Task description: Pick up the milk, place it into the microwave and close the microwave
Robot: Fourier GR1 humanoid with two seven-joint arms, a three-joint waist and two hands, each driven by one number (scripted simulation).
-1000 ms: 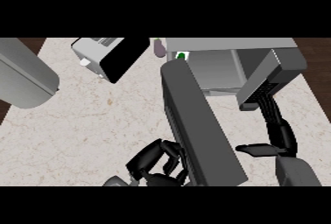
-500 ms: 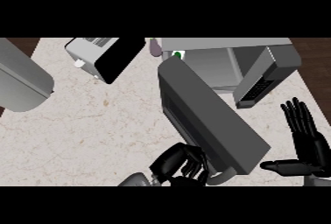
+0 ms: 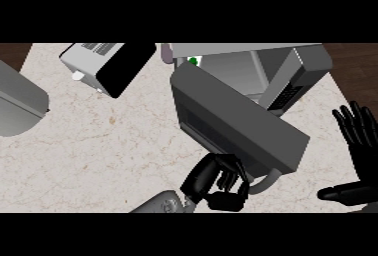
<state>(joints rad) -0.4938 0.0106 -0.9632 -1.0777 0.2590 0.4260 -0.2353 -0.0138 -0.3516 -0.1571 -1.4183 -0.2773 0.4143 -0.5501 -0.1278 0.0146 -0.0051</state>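
Left robot hand (image 3: 215, 181): I see its fingers curled beside the grey door handle (image 3: 267, 183), seemingly to swing the dark microwave door (image 3: 236, 122) shut.
Right robot hand (image 3: 359, 150): fingers straight, resting open at the right.
Milk (image 3: 193, 61): white-and-green carton inside the grey microwave (image 3: 295, 65).
Counter (image 3: 111, 145): pale marble.

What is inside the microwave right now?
Inside the microwave, a green-and-white bit, probably the milk, shows at the back left. The open door covers the rest.

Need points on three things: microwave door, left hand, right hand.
microwave door (image 3: 236, 127), head view: middle of the open door's dark panel.
left hand (image 3: 215, 181), head view: curled fingers by the door's handle.
right hand (image 3: 363, 155), head view: palm, fingers straight, at the right edge.
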